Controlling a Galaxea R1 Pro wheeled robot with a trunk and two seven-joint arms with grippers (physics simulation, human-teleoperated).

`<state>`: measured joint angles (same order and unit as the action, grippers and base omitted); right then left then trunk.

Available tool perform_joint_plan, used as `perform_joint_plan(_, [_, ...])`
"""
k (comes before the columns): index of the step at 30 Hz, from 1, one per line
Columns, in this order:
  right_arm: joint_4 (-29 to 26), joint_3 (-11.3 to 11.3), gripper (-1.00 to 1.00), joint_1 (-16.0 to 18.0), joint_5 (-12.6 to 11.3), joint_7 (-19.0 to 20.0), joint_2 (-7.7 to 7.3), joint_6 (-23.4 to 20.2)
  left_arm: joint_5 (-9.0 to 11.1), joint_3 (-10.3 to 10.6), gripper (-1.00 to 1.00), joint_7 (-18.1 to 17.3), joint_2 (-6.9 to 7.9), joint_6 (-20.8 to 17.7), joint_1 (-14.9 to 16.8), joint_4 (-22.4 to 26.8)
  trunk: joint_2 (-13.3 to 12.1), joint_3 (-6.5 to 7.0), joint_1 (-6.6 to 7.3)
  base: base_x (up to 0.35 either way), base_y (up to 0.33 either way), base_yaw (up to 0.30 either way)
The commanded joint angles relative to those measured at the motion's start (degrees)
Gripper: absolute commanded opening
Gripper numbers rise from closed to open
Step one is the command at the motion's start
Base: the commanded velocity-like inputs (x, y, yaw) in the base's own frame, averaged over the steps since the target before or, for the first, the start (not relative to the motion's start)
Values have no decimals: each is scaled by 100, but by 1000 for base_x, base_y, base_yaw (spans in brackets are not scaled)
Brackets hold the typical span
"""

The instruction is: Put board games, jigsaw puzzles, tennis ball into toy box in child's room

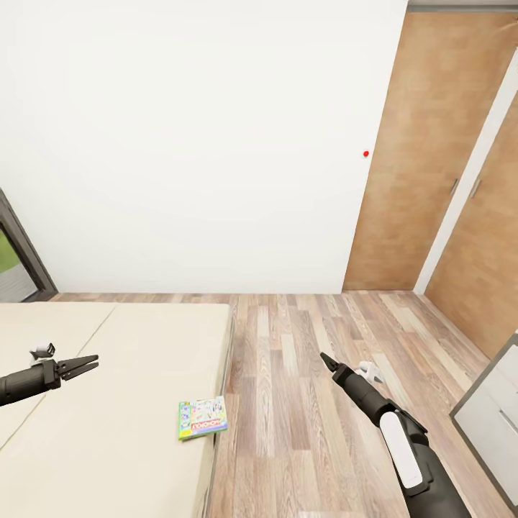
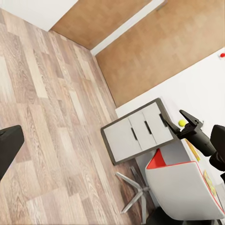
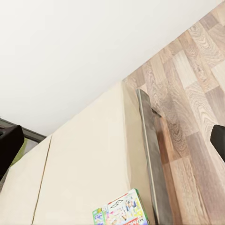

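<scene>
Left gripper (image 1: 85, 365) spread, empty, hovering over beige bed (image 1: 108, 432). Board game (image 1: 202, 417), green-edged box, flat near bed's right edge. Right gripper (image 1: 328, 362) over wood floor, fingers look open. Judgement: roll closer, lower one gripper square over box edge, pinch without pushing it off mattress.

You see wooden closet doors (image 1: 432, 151), a red dot (image 1: 366, 153) on the wall, and a red-trimmed white chair (image 2: 185, 190).
</scene>
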<state>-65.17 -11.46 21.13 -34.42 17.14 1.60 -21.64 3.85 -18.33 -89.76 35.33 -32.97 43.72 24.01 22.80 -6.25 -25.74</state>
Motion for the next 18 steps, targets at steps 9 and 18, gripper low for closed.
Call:
perform_joint_plan(9, [-3, -19, 100, 6, -39, 17, 7, -49, -7, 2, 100, -24, -7, -61, 5, -1, 12, 72, -4, 0, 0, 0])
perform_joint_plan(18, [25, -14, 100, 6, -39, 17, 14, -43, -5, 4, 100, -24, -8, -60, 5, -1, 12, 157, -4, 0, 0, 0])
